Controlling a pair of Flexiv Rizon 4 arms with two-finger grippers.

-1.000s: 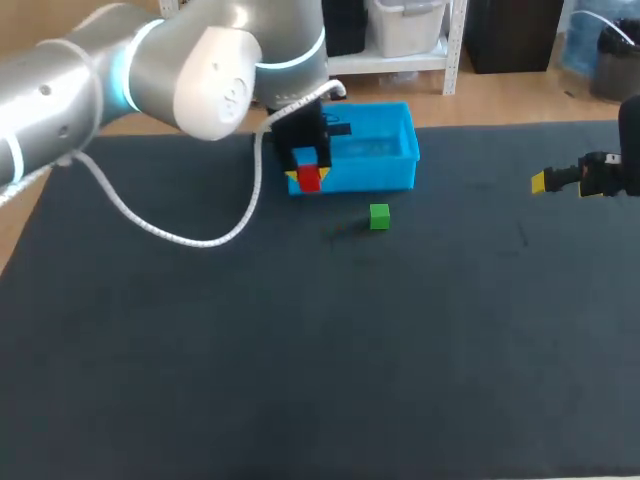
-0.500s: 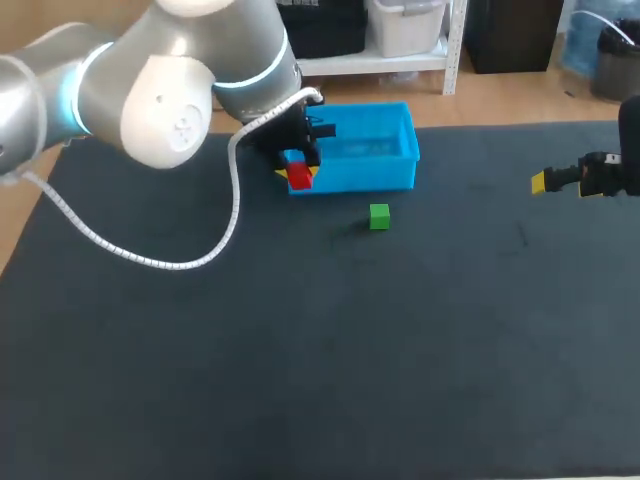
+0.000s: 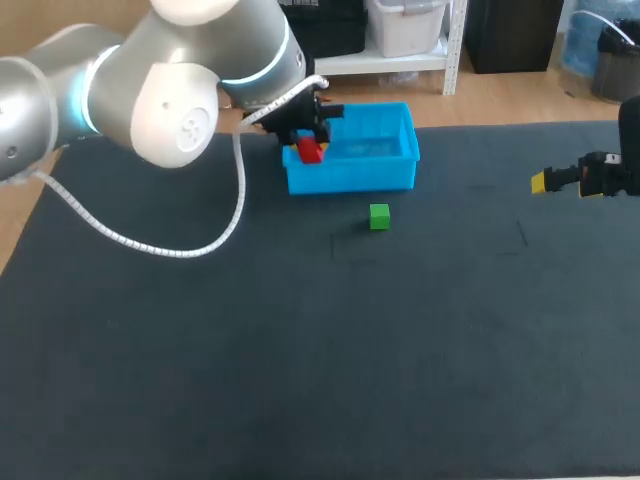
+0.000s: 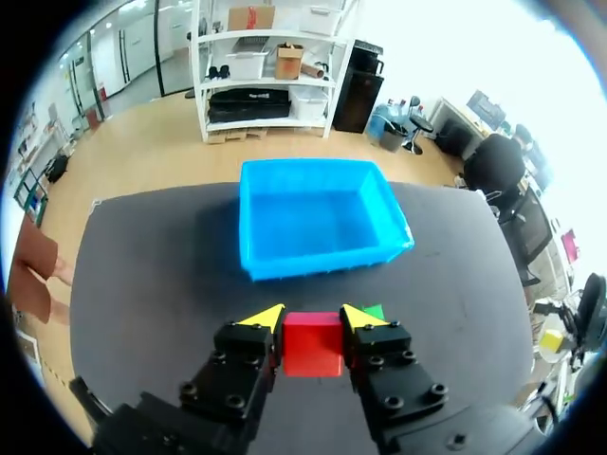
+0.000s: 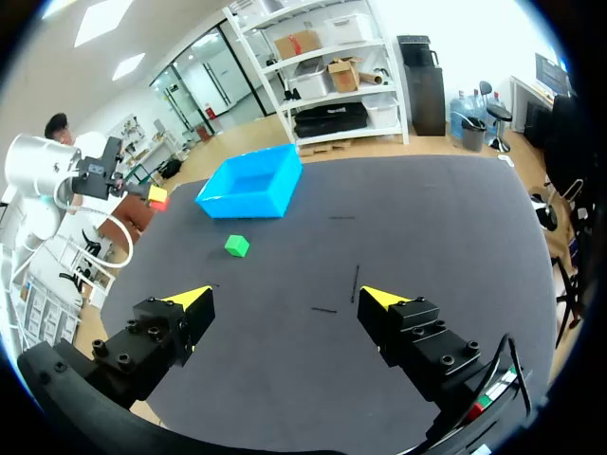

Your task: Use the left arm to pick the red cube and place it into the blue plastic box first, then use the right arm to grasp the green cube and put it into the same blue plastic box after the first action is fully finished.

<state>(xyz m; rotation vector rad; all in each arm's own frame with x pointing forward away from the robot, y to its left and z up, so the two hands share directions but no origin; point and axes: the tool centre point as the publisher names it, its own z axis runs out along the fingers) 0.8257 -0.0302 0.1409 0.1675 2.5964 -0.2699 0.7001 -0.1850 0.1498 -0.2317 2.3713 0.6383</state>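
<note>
The red cube (image 3: 309, 151) hangs in the air at the left end of the blue plastic box (image 3: 372, 172), with my left gripper (image 3: 307, 147) shut on it. In the left wrist view the red cube (image 4: 312, 343) sits between the yellow tips of that gripper (image 4: 312, 318), with the blue box (image 4: 318, 220) ahead and below. The green cube (image 3: 379, 216) lies on the mat just in front of the box, also visible as the green cube (image 5: 237, 245) in the right wrist view. My right gripper (image 3: 548, 181) hovers open at the table's right side, its fingers (image 5: 187, 301) wide apart with nothing between them.
A white cable (image 3: 150, 245) droops from the left arm over the mat's left part. The dark mat (image 3: 320, 360) covers the table; a faint line marking (image 5: 356, 282) lies ahead of the right gripper.
My left gripper has lifted the red cube and carried it back from the box's front left corner to above its left end. The right arm and green cube have not moved.
</note>
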